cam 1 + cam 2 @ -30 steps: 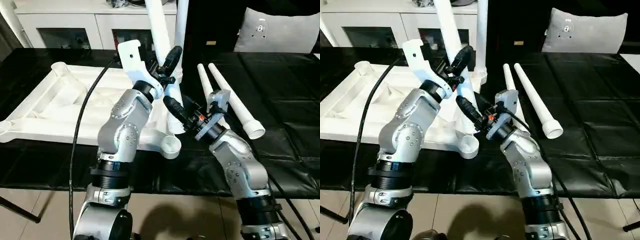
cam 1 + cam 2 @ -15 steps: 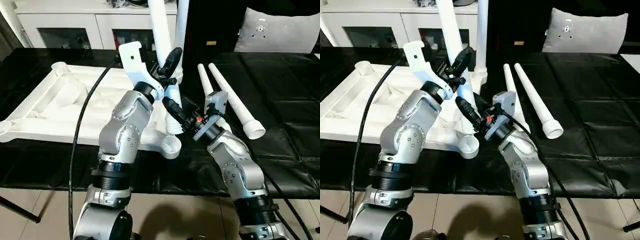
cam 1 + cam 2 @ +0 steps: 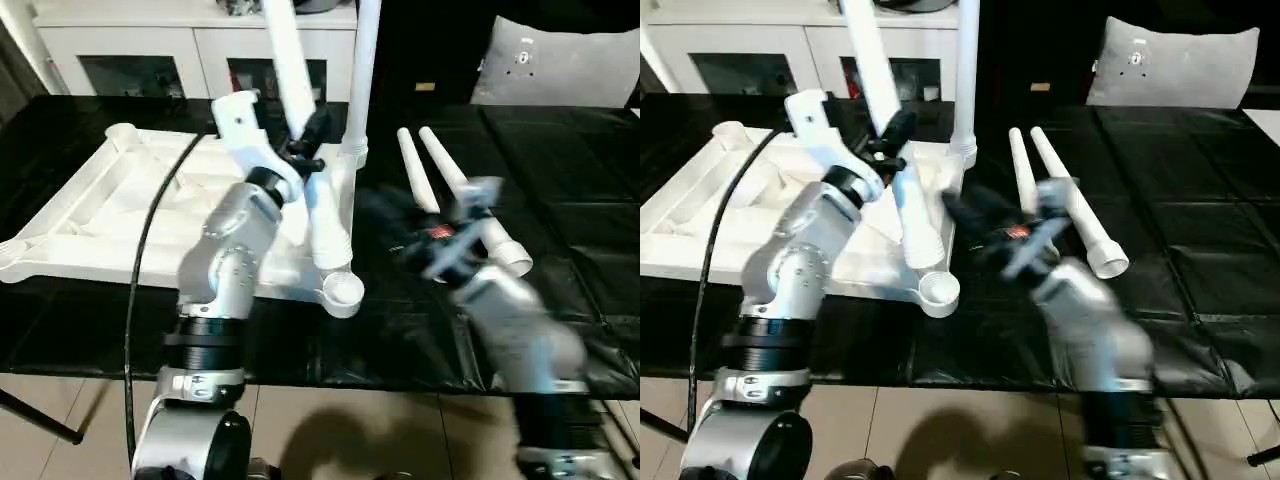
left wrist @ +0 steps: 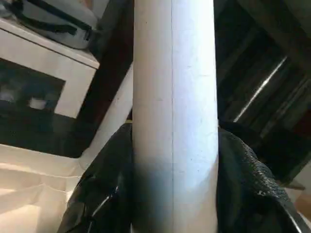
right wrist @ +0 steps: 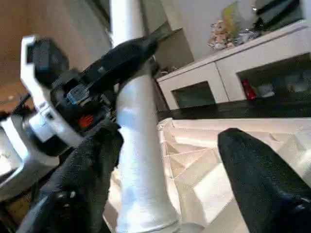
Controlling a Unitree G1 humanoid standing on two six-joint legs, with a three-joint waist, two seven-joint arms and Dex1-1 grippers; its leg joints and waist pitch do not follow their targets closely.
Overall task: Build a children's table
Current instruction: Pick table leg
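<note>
The left arm reaches up and forward, its left pincer (image 3: 303, 150) clamped on a tilted white leg (image 3: 300, 120) above the upturned table top (image 3: 120, 210), which lies on the black tabletop (image 3: 580, 200). The blurred right pincer (image 5: 165, 160) stands apart, empty.

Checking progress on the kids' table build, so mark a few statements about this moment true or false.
1. The left tool clamps a white tapered plastic leg. True.
2. Two loose white legs lie on the black table cover. True.
3. The white square tabletop lies ribbed side down. False: its ribbed underside faces up.
4. No leg stands in a socket. False: an upright leg stands in the far corner socket.
</note>
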